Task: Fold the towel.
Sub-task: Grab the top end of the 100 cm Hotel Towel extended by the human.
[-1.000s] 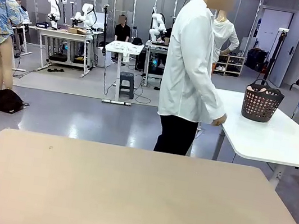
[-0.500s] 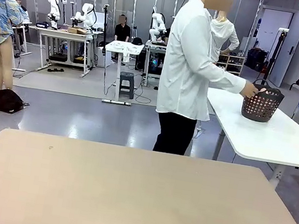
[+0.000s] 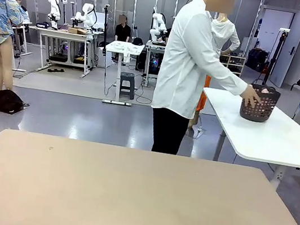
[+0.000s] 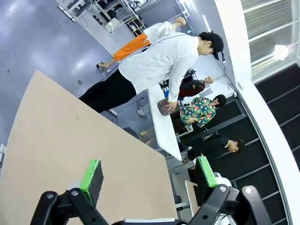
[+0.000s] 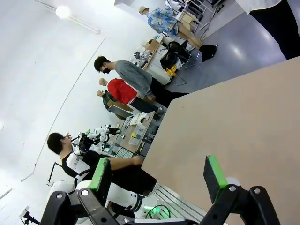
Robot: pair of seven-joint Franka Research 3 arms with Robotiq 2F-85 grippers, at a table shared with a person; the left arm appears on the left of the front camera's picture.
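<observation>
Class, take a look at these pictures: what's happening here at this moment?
A person in a white shirt stands at the white side table with a hand on the black basket, where something pink shows at the top. The left gripper and right gripper hang over the beige table, jaws open, holding nothing. Folding has not yet started.

towel [image 3: 265, 91] in basket [image 3: 260, 108]; basket on far table [image 3: 273, 142]

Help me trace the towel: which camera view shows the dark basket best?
The front view: the basket sits on the white table, the person's hand at its rim, something pink inside. The left wrist view shows it tiny and sideways. The right wrist view looks across the tan table at other workstations.
</observation>
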